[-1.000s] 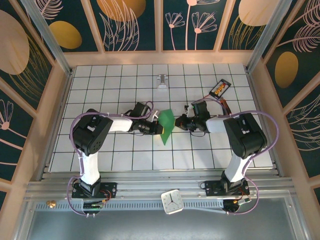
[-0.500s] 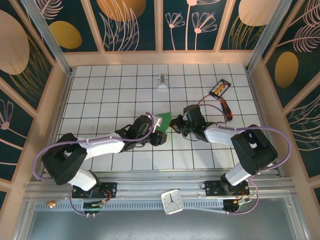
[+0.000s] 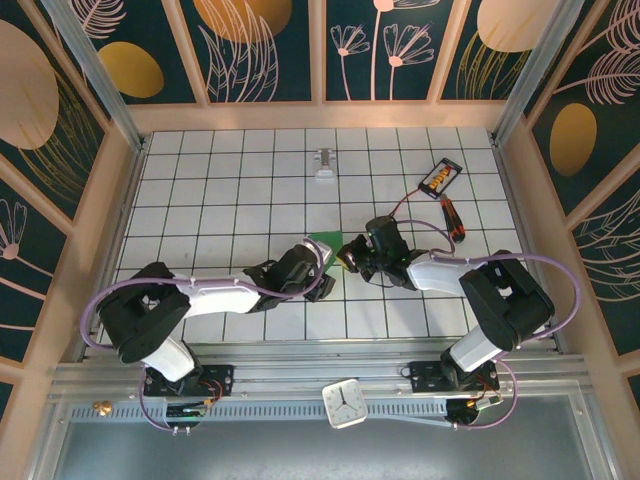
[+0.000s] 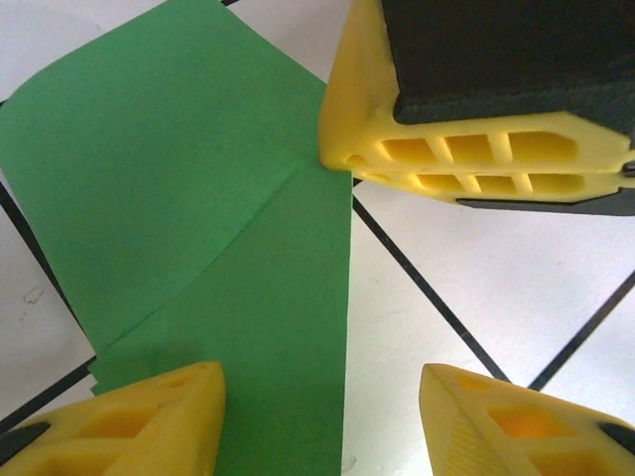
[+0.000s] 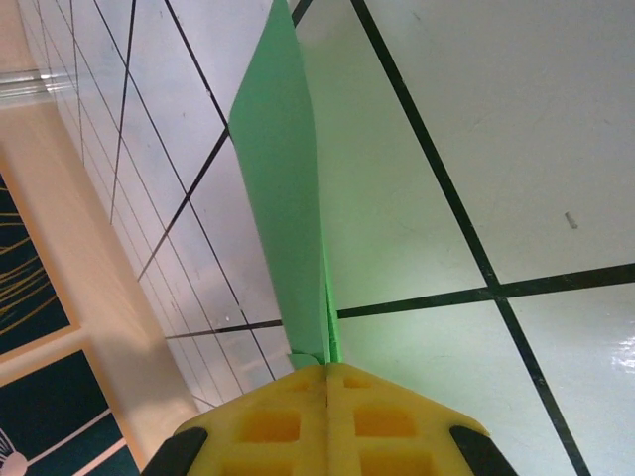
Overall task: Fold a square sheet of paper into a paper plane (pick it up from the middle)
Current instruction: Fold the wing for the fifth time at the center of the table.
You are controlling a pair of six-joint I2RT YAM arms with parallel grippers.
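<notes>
I am looking down on the white bench with black grid lines (image 3: 200,180), walled by pale wood frames and dark floral panels. Both white-and-black arms reach in towards its middle.

The thin bright green sheet of paper (image 4: 179,178) lies low over the centre tiles, between the two claws. It is already part folded: a slanting crease crosses it and one flap lies over another.

The right claw (image 5: 327,392) has its yellow fingers pressed together on the sheet's edge, and from its own camera the paper runs away edge-on from between the tips. The left claw (image 4: 327,426) stands apart, gripping nothing. One of its fingers (image 4: 149,426) sits over the near part of the green sheet and the other is over bare tile.

A white square clock (image 3: 346,403) sits on the metal rail at the near edge; I can make out hands but no numerals. At the far right lie a black-and-orange gadget (image 3: 440,177), its markings too small to read, and a red-handled screwdriver (image 3: 453,218). A small grey metal piece (image 3: 325,163) sits far centre.
</notes>
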